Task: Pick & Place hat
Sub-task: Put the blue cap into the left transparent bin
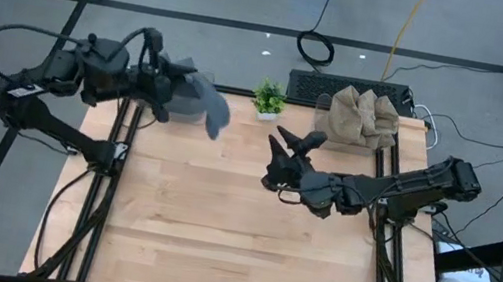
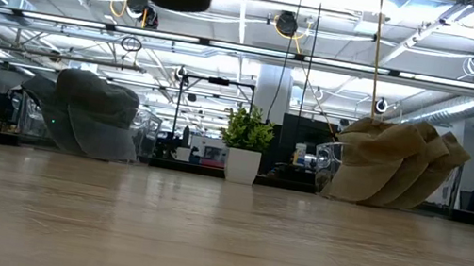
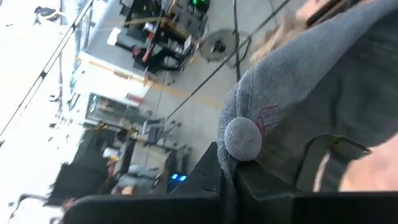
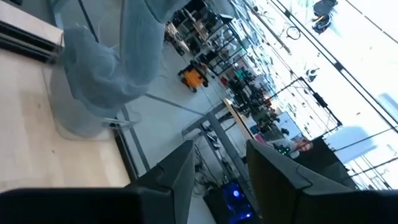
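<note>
A grey hat point(image 1: 207, 102) hangs out from my left gripper point(image 1: 168, 82), which is shut on it above the table's far left corner. In the left wrist view the hat's crown point(image 3: 311, 81) and its top button point(image 3: 242, 137) fill the right part of the picture. Below it, a clear bin point(image 4: 81, 118) holds more grey hats point(image 2: 87, 114). My right gripper point(image 1: 287, 142) stands open in the air over the table's far middle, right of the grey hat point(image 4: 118, 56), with nothing between its fingers point(image 4: 180, 168). My left gripper pinches the grey hat's crown right beside the top button point(image 3: 249, 163) between its two fingers. The fingers come about level from the table's left. The hat sticks out to the right of the fingers and sags, its free edge point(image 1: 219, 124) drooping over the table.
A stack of tan hats point(image 1: 361, 118) sits in a clear bin at the far right. A small potted plant point(image 1: 268, 98) stands at the far edge between the two bins. The wooden table point(image 1: 236, 240) lies bare toward its near edge.
</note>
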